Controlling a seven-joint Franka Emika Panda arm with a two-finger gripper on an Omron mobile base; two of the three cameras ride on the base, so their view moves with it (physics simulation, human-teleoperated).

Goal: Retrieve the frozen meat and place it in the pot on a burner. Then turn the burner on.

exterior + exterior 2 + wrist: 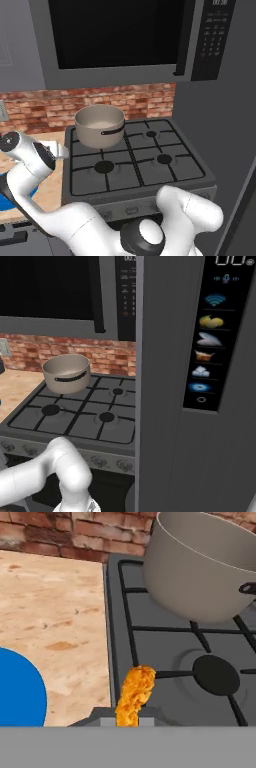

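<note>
The gripper (128, 719) is clamped on the frozen meat (135, 695), an orange morsel held above the stove's (137, 162) near left edge; the pot (99, 125) sits on the far left burner; a blue plate (19, 692) lies on the wooden counter (55, 607) to the left.

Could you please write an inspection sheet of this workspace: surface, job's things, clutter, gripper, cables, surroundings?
Surface: black gas stove with four burners; wooden counter to its left.
Job's things: pot on the back left burner, upright, nothing seen inside; meat, an orange piece between the fingertips, over the stove's left edge, short of the pot.
Clutter: blue plate on the counter.
Gripper: gripper shut on the meat.
Cables: nothing seen.
Surroundings: brick wall, microwave above the stove, grey fridge to the right with a panel.
</note>
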